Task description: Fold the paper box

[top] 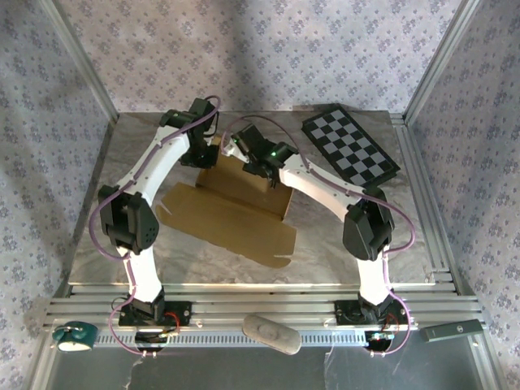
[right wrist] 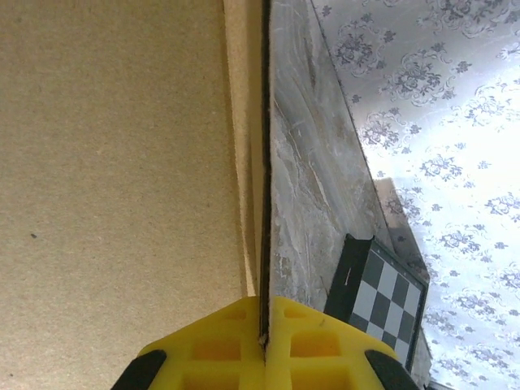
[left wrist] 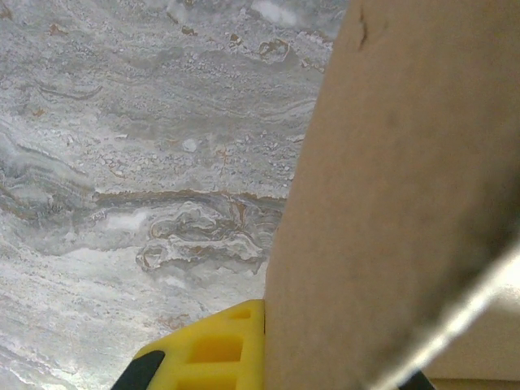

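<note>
Paper box (top: 231,218), centre of table (top: 122,175): light, stiff, crease-prone corrugated sheet; left gripper (top: 208,156) and right gripper (right wrist: 263,329) both clenched on its raised wall at 12 o'clock, best gripped by edges.

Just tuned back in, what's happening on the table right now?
Both arms reach to the far end of the flat tan-brown cardboard box sheet, which lies mostly unfolded on the grey marbled table. The right gripper is pinched shut on a thin cardboard edge. The left gripper is shut too, seemingly on a cardboard flap beside its yellow finger. The black-and-white checkerboard panel lies apart at the far right.
</note>
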Robot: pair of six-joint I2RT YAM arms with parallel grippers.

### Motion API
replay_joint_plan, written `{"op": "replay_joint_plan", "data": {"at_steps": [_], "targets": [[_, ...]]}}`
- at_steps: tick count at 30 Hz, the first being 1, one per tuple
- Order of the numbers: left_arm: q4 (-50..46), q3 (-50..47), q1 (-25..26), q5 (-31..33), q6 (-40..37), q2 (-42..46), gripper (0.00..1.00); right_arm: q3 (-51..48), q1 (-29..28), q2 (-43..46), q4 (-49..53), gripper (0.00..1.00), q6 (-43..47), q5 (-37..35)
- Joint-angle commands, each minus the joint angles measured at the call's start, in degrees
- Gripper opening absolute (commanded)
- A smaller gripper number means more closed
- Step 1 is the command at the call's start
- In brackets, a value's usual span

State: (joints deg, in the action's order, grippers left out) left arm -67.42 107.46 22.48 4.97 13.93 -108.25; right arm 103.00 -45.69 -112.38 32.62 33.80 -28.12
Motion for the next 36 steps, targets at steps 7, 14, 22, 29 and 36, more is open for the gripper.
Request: {"op": "replay_joint_plan", "data": {"at_steps": [7, 14, 22, 29, 36], "targets": [[5.7, -2.6, 0.7, -4.7, 1.3, 0.0, 0.14, 4.3, -0.9, -6.5, 11.9, 0.0, -14.1, 2.0], [5.6, -3.6, 0.8, -6.5, 1.4, -1.2, 0.26, 5.0, 0.6, -9.6, 15.4, 0.0, -19.4, 3.1], [5.0, -2.0, 1.0, -6.3, 1.7, -1.4, 0.36, 5.4, 2.0, -11.5, 17.1, 0.0, -22.1, 4.7], [3.8, 3.7, 1.0, -0.6, 6.5, 1.2, 0.41, 5.3, 3.0, -13.1, 18.1, 0.0, -23.6, 3.7], [4.2, 3.5, -0.7, 3.5, 10.4, 8.7, 0.44, 4.7, 5.4, -15.4, 20.8, 0.0, -28.7, 0.9]]}}
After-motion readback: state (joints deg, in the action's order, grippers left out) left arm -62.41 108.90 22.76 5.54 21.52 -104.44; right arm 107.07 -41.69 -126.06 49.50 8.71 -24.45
